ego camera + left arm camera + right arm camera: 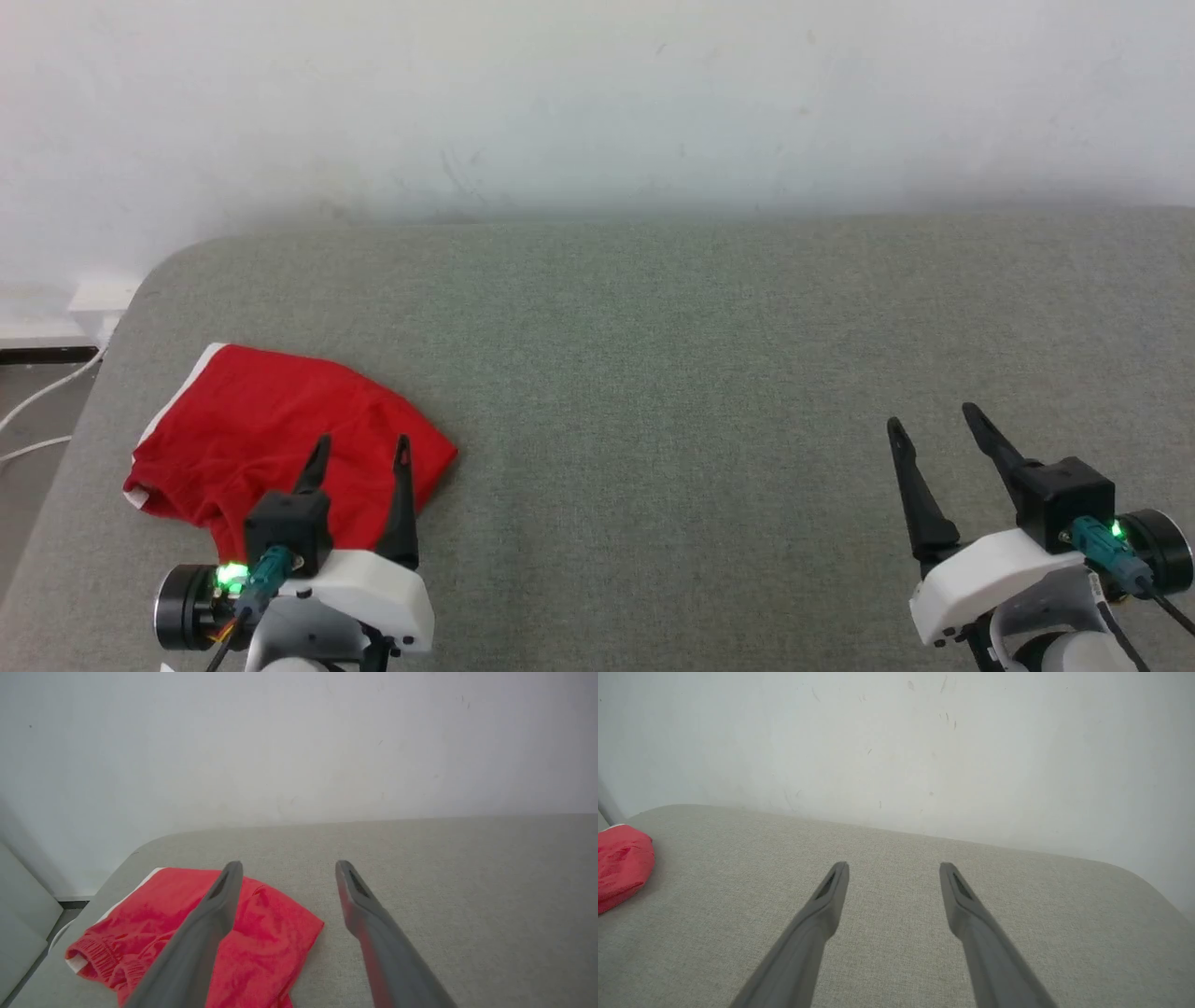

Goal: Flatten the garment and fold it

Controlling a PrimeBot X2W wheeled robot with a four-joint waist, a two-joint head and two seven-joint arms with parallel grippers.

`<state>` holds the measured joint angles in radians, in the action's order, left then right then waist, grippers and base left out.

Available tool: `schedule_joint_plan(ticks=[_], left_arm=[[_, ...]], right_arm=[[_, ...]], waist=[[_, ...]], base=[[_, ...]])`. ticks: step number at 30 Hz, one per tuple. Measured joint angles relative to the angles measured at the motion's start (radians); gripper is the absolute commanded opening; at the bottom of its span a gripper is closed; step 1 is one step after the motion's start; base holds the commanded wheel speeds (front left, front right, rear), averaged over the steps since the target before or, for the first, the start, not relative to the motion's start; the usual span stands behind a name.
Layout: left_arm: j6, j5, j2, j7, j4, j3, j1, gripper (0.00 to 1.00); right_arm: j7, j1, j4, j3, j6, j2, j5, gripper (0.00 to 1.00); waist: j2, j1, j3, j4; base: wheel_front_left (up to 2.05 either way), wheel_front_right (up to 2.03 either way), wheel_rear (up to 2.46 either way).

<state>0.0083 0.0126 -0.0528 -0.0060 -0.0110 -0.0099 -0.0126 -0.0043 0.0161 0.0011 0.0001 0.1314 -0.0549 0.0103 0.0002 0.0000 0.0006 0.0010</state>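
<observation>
Cords (37,397) lay on the floor at the far left, past the round corner of the gray counter (653,373). Next came the garment (271,420), red and bunched up, near the counter's left back corner. Its white band (177,397) ran along the far left edge. It was not flat yet. It had bumps and a lumpy cuff on its near left side.

Over its near right part hung the left end effector (364,441). Its two fingers were spread wide and held nothing. They did not touch the cloth.

Far to the right, well apart from the garment, was the right end effector (934,417). It was spread wide too, with nothing in it, over bare counter.

I think the flattening had hardly begun. To do it well, the left end effector should probably dip down and pinch just one edge, not a thick lump. The right one would need to come all the way over and take another edge. Then both could pull gently apart. The cloth looked thin, and it lay near the counter's side, so a hard tug might drag it off.
</observation>
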Motion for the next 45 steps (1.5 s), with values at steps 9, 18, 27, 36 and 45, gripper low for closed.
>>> schedule_joint_plan(ticks=[9,18,27,36,45], left_arm=[[0.0,0.039,0.0,-0.019,-0.004,-0.006,0.0,1.0],[0.0,0.067,0.0,-0.036,-0.007,-0.006,0.0,1.0],[0.001,0.101,0.0,-0.057,-0.012,0.005,0.0,1.0],[0.001,0.132,0.0,-0.074,-0.016,0.008,0.0,1.0],[0.003,0.177,0.0,-0.093,-0.024,0.01,0.004,1.0]], right_arm=[[-0.02,0.001,0.004,-0.005,0.0,0.0,0.012,1.0],[-0.036,0.005,-0.001,-0.005,0.0,0.0,0.021,1.0],[-0.045,0.005,-0.016,0.002,0.0,0.0,0.027,1.0],[-0.053,0.005,-0.021,0.012,0.0,0.0,0.035,1.0],[-0.061,0.005,-0.028,0.023,0.0,0.0,0.035,1.0]], waist=[[0.0,0.0,0.0,0.016],[0.0,0.0,-0.001,0.053],[0.0,0.0,-0.003,0.104],[0.0,0.0,0.002,0.169],[0.0,0.0,0.015,0.235]], base=[[0.0,0.0,0.0],[0.0,0.0,0.0],[0.0,0.0,0.0],[0.0,0.0,0.0],[0.0,0.0,0.0]])
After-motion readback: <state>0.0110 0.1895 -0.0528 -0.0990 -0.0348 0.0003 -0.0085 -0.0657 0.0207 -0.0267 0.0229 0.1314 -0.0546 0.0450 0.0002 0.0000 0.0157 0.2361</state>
